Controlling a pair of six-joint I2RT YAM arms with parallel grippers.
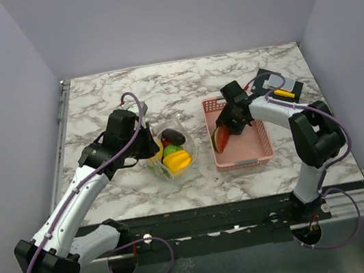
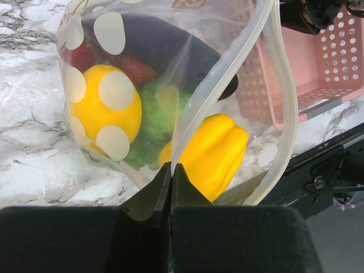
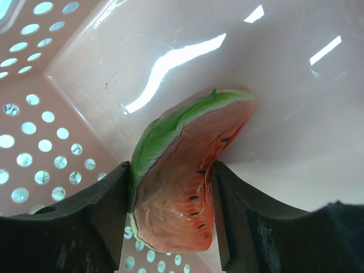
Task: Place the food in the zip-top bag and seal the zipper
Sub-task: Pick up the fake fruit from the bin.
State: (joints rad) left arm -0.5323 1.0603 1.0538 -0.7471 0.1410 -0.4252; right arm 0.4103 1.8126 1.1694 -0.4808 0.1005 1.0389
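Zip-top bag (image 1: pixel 169 154) lies on marble table (image 1: pixel 180 81), just left of pink basket (image 1: pixel 263 139), mouth open. Inside bag: yellow pepper (image 2: pixel 213 153), purple eggplant (image 1: pixel 173 136), green piece (image 2: pixel 151 122). Left gripper (image 2: pixel 170 168) pinched tight on bag edge. 1 watermelon slice (image 3: pixel 182 148) inside basket, squeezed between right gripper (image 3: pixel 170 170) fingers.

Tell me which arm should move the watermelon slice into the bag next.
Right. The right fingers clamp the watermelon slice inside the pink basket. The left fingers are shut on the zip-top bag at its edge, steadying it, so they are probably best left there.
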